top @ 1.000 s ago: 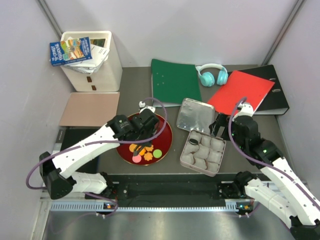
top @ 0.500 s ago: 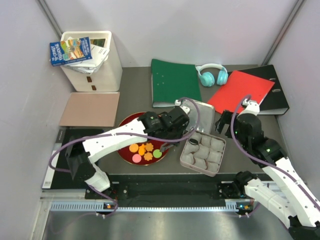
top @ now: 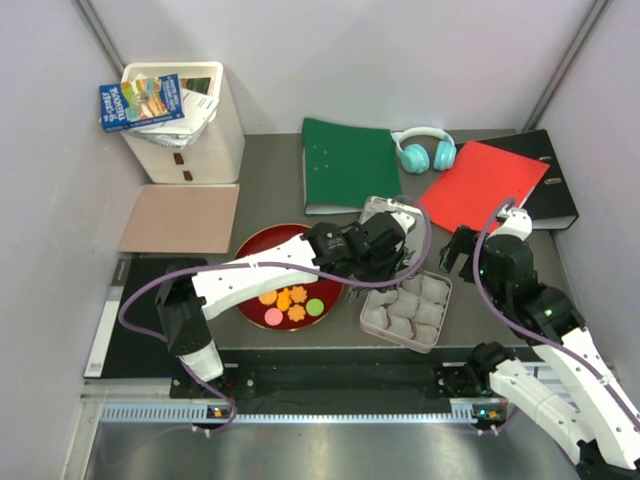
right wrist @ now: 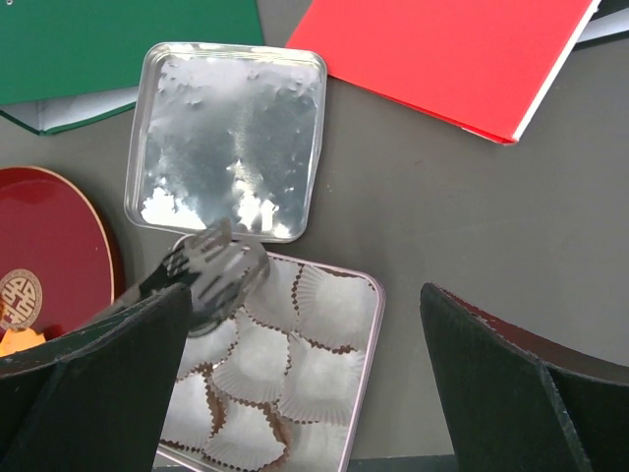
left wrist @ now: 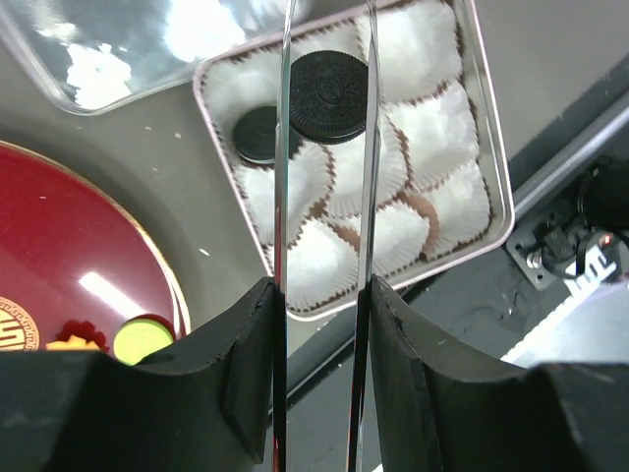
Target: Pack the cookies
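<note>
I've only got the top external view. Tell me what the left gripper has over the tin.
Observer: The left gripper pinches a black sandwich cookie by its edges, above the paper cups.
Operator: Report what's in the tin already.
Observer: One black cookie lies in a corner cup of the tin; other cups in sight look empty.
Operator: Check the right gripper.
Observer: The right gripper is open, nothing between its fingers.

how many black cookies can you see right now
2. One black cookie is held in the left gripper over the tin; the other lies in a paper cup in the tin. More may be hidden.
</note>
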